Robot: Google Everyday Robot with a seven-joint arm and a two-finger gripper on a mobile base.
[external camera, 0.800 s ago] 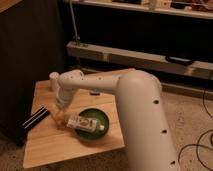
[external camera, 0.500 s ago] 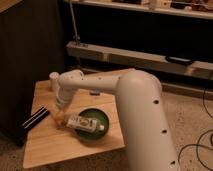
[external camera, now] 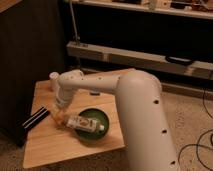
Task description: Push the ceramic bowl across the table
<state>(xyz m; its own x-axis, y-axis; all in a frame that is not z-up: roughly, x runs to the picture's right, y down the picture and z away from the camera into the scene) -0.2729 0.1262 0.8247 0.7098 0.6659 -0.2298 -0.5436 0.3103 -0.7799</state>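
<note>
In the one camera view, your robot's white arm (external camera: pixel 135 100) reached from the right and bent down over the low, light wooden plank counter (external camera: pixel 55 147). Its claw (external camera: pixel 60 115) sat low over the counter's left-middle part, just beside the left rim of the round, shallow dark green glossy ceramic bowl (external camera: pixel 100 120). The claw was partly open, but I cannot tell whether it was touching the rim.

The bowl stood on the counter right of the middle, toward the near-right corner. A small white packet lay across it. An upturned white cup (external camera: pixel 54 77) stood at the far-left corner, well apart from the bowl. A flat black slatted object (external camera: pixel 33 119) lay at the left edge, near the claw.

I judged the push to be at the contact stage at best. You had the claw placed on the bowl's left side, which suited a shove toward the right. There was little bare counter on that side, so what remained was a short, steady slide, stopped before the edge.
</note>
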